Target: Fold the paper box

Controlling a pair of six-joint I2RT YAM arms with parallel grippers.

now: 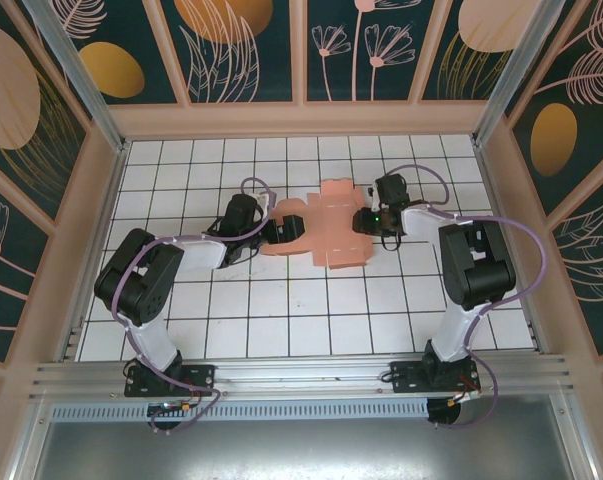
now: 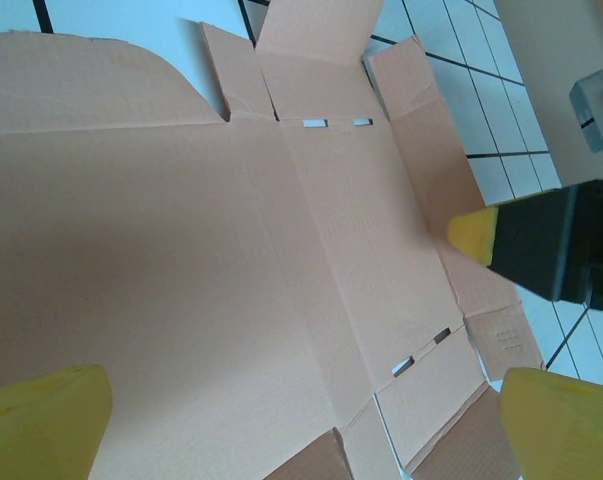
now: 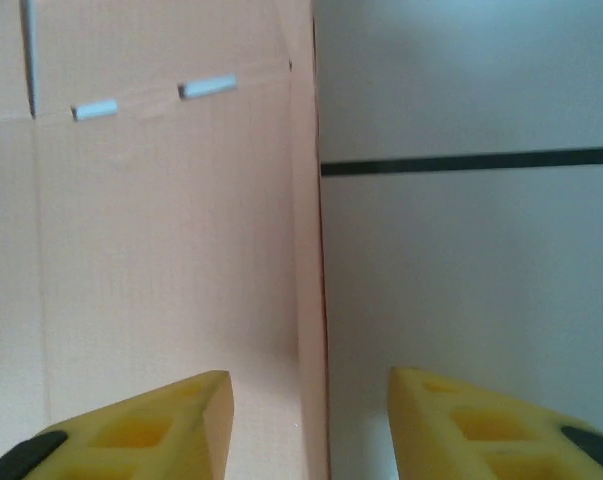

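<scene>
While the paper box (image 1: 326, 228) lies as a flat cut-out on the tiled tabletop (image 1: 281, 310) between both arms, the left claw (image 2: 306, 400) hangs spread wide over its panels, and the right claw (image 3: 311, 395) stands parted astride one flap's edge.

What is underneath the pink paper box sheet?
The paper box lies spread on the white tiled table; gridded tiles show around its edges. The surface directly beneath the cardboard is covered, so anything else there cannot be seen.
</scene>
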